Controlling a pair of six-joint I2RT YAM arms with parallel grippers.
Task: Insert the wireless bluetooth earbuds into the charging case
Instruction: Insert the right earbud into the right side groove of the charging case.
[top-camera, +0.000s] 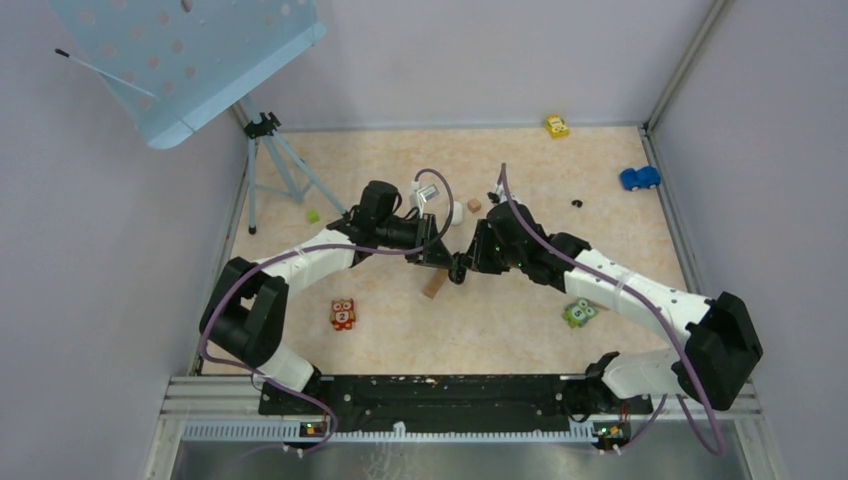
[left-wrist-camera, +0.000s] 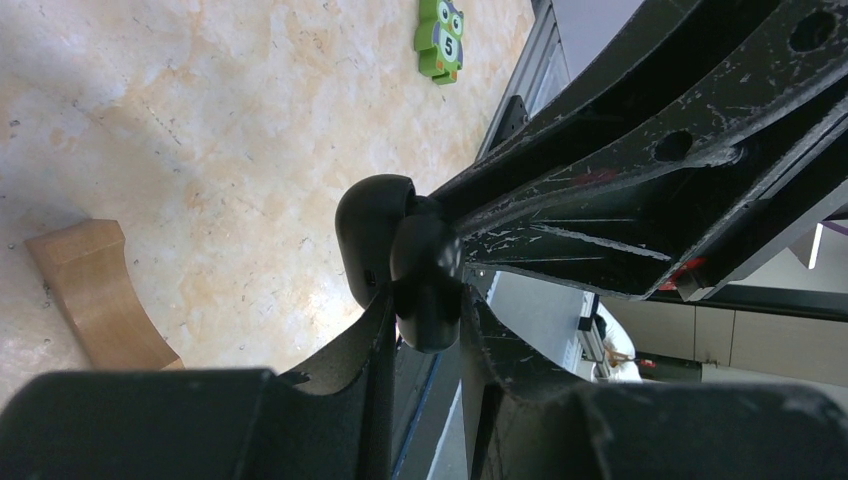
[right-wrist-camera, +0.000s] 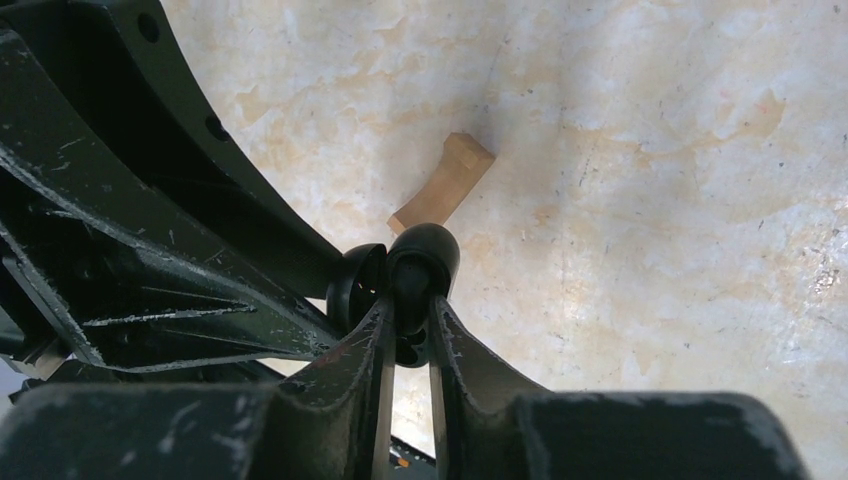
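A black charging case (top-camera: 458, 268) is held above the table's middle, between both grippers. It looks hinged open, with two rounded halves. My left gripper (top-camera: 447, 257) is shut on it; in the left wrist view its fingers (left-wrist-camera: 425, 312) clamp one half (left-wrist-camera: 425, 285) and the other half (left-wrist-camera: 370, 240) sticks out beside it. My right gripper (top-camera: 466, 262) is also shut on the case (right-wrist-camera: 422, 262), its fingers (right-wrist-camera: 408, 312) pinching it from the opposite side. A tiny black bud (top-camera: 577, 203) lies on the table at the back right. Whether a bud sits inside the case is hidden.
A tan arched wooden block (top-camera: 434, 285) lies under the grippers, also in the wrist views (left-wrist-camera: 95, 290) (right-wrist-camera: 443, 183). A white round thing (top-camera: 456, 211), small wooden block (top-camera: 474, 204), owl tiles (top-camera: 342, 314) (top-camera: 579, 312), toy cars (top-camera: 557, 126) (top-camera: 639, 178), tripod (top-camera: 272, 150).
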